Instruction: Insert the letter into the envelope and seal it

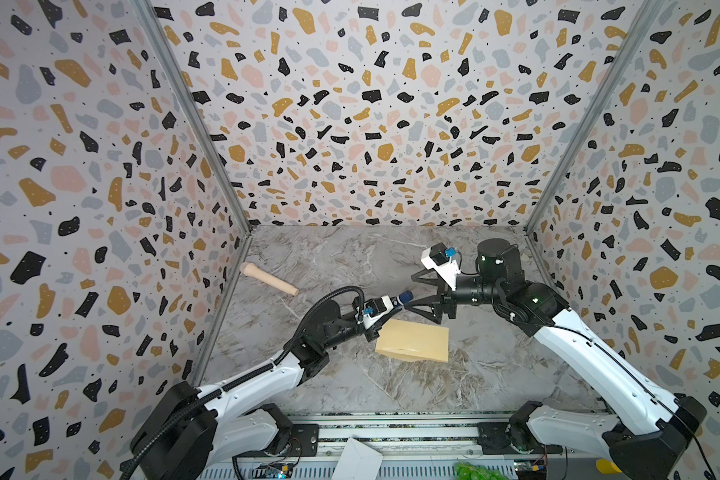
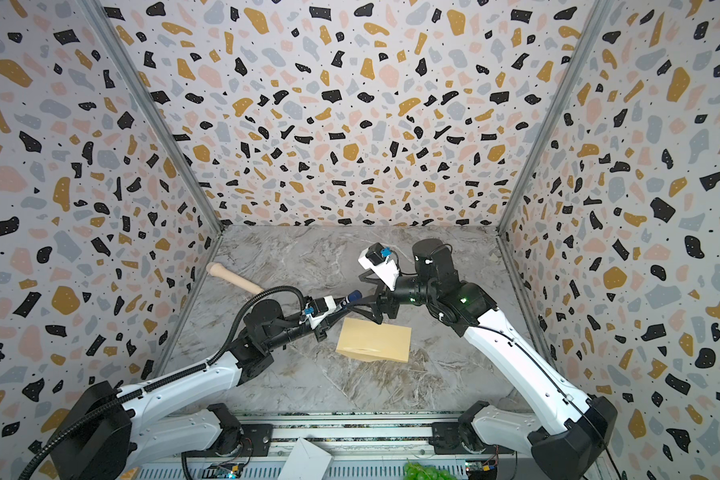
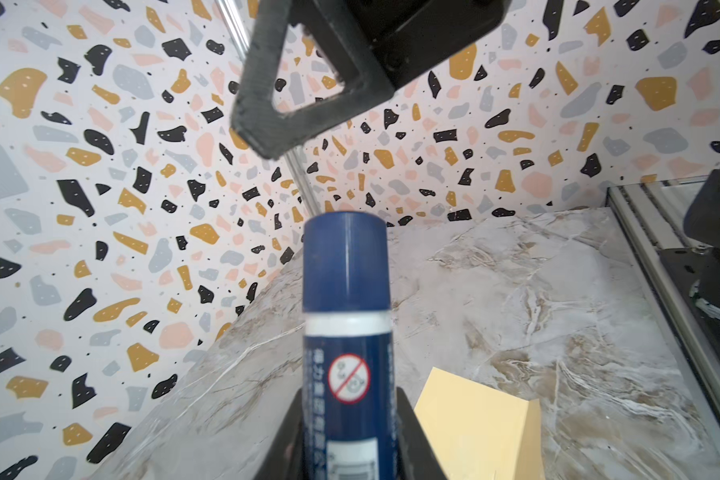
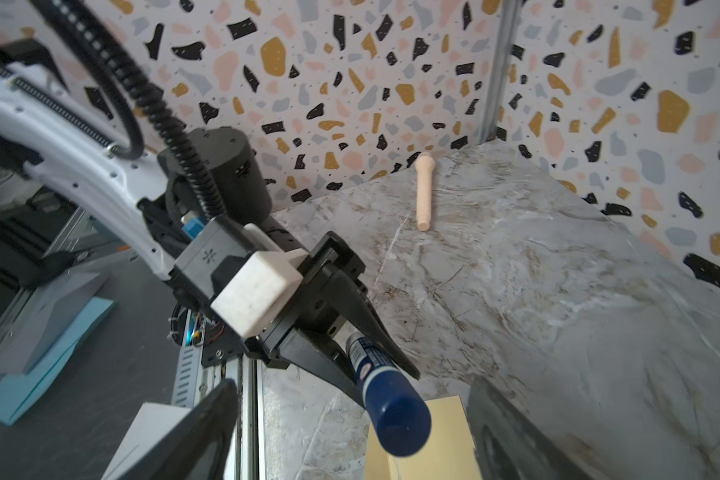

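**Glue stick pinched on the left, right jaws wide around its cap**

From my station I see the left gripper pinching the body of a blue glue stick, its cap on and pointing at the right gripper. The right gripper's jaws are spread wide, one to each side of the cap. In the right wrist view there is a gap on both sides, so I read no contact. In the left wrist view only one right finger shows, and it stands clear of the cap.

The envelope lies on the marble table, below both grippers and a little toward the arm bases. In both top views its corner nearest the left gripper sits under that gripper's fingers. I cannot tell whether they touch. The edge facing the bases looks folded or slightly raised (hard to judge from up here).

Beyond the right gripper's tips the marble runs bare toward the back wall. A wooden peg lies well apart from the left gripper, near the side wall. Behind both grippers, past the envelope, the table ends at the front rail, where a white paper piece rests.
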Robot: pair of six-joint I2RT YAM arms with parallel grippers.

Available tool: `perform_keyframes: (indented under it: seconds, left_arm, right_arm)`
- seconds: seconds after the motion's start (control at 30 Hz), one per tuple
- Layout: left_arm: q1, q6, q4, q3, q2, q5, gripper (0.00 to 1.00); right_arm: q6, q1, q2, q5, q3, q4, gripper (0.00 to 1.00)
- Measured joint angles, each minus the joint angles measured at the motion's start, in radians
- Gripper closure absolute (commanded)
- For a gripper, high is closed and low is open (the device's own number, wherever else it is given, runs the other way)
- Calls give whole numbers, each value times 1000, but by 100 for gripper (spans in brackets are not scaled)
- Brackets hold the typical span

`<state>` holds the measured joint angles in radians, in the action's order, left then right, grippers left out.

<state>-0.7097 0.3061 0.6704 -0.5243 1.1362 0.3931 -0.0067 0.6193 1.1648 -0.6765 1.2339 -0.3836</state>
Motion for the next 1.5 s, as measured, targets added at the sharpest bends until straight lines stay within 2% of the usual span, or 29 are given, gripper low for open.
perform_keyframes:
  seconds: [0.1,0.23,0.47,0.6,0.8,0.9,0.93,0.97,1.0,1.1,1.17,1.33,1.43,1.5]
  left_arm:
    - [0,-3,1,0,-5,-27,100]
    - [0,-4,3,0,-6,-42,100]
    - [0,-5,-2,0,-6,-51,100]
    - [0,-6,-11,0,-6,-54,100]
    - [0,-6,-37,0,-3,-64,100]
    - [1,-5,-42,0,-2,-66,100]
    - [1,-5,-41,0,-2,-66,88]
    - [1,-7,-41,0,-2,-66,68]
    - [1,-11,-42,0,-2,-66,56]
    - [0,-39,-38,0,-2,-71,37]
    - [0,-64,-32,0,-2,-73,33]
    - [0,-116,-12,-3,-2,-84,40]
    - [0,-140,-10,-21,6,-77,52]
    - [0,-153,-11,-35,17,-60,68]
  right_arm:
    - [160,0,3,90,-7,-11,17]
    - [322,0,32,124,-37,-9,21]
    - [451,28,89,134,-49,19,33]
    - [482,36,103,135,-49,53,48]
    - [499,45,129,109,-46,79,87]
    - [494,44,132,95,-46,77,100]
    - [491,44,132,92,-46,77,100]
    - [485,44,132,89,-46,77,100]
    - [477,44,132,86,-46,77,100]
    - [443,44,132,87,-46,75,100]
    - [422,44,133,87,-46,70,100]
    - [389,44,139,87,-47,58,100]
    - [379,48,142,86,-48,54,100]
    - [376,50,142,88,-48,56,100]
